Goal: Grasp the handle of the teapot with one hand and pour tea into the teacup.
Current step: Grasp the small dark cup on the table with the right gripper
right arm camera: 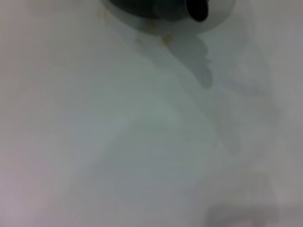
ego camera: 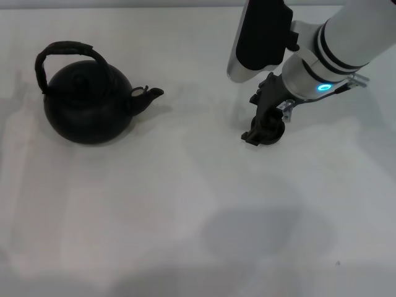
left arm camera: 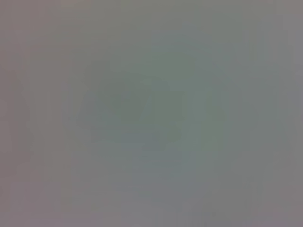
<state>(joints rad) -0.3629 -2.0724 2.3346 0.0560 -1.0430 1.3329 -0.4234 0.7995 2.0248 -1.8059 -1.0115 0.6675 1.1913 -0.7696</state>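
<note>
The matte black teapot (ego camera: 86,105) stands on the white table at the left, its spout (ego camera: 150,94) pointing right. Its rough arched handle (ego camera: 65,51) loops over the knobbed lid. My right gripper (ego camera: 263,130) is down at the table on the right, right at a small dark round teacup (ego camera: 274,131). The dark gripper parts and the cup merge, so I cannot tell if it is held. In the right wrist view a dark round shape (right arm camera: 151,7) shows at the picture's edge. My left gripper is out of view; its wrist view shows only plain grey.
The white table (ego camera: 185,204) runs wide between the teapot and the teacup. My right arm (ego camera: 334,49) reaches in from the far right above the table. Soft shadows lie on the near part of the table.
</note>
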